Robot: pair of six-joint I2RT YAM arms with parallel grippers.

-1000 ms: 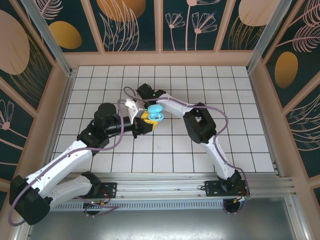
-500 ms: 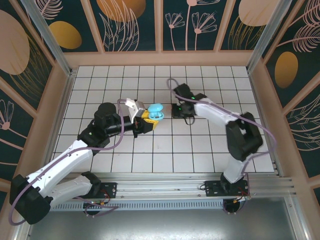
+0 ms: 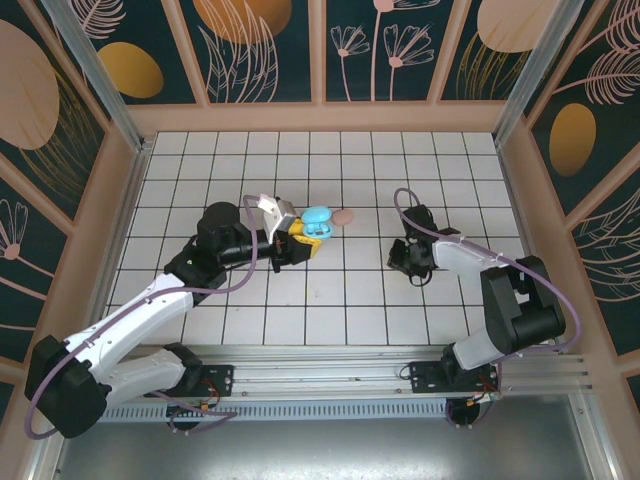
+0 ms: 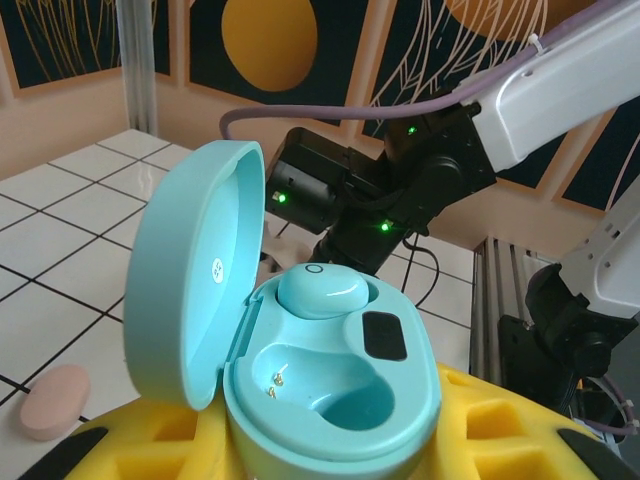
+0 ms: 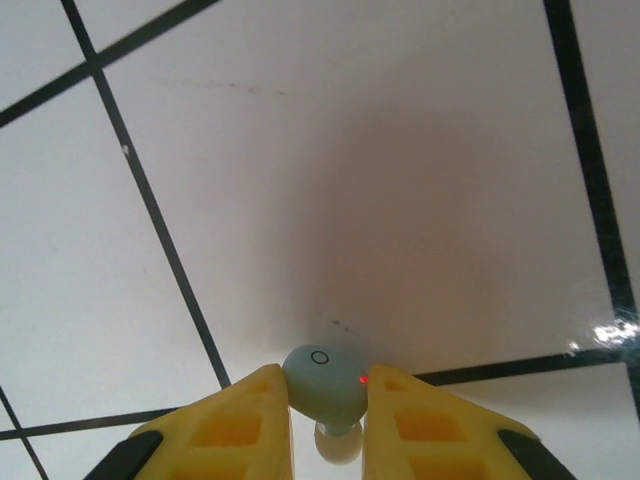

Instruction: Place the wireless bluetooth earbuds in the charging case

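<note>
Left of centre over the white tiled table (image 3: 200, 160): left gripper (image 3: 297, 240), closed down narrow around the teal charging case (image 3: 317, 222), case up off the tiles. Left wrist view: yellow pads (image 4: 500, 430) pressed against both sides of the case body, case sitting upright between them. Lid (image 4: 195, 270) swung fully open, standing up on the left side. Seated in the far socket: one light blue earbud (image 4: 320, 290), small ring mark on top. Near socket (image 4: 330, 395) hollow, two gold contacts (image 4: 275, 378) visible inside. Black oval patch (image 4: 383, 335) on the right of the case top, just beside the seated bud.

Just right of the case, apart from it, flat on a tile: pink oval disc (image 3: 343, 216).

Well right of the case, toward the near right of the table: right gripper (image 3: 412, 262), pointed down at a tile. Right wrist view: yellow fingers (image 5: 240, 420) nearly together, pinching a second light blue earbud (image 5: 325, 378) by its sides. Ring mark on its top, red light on its right edge, stem hanging between the finger pads. Positioned right at a black grout line (image 5: 500, 370). Touching the tile or just above it: cannot tell.

Behind the open case in the left wrist view: right arm (image 4: 400, 200), dark, green lights on.
</note>
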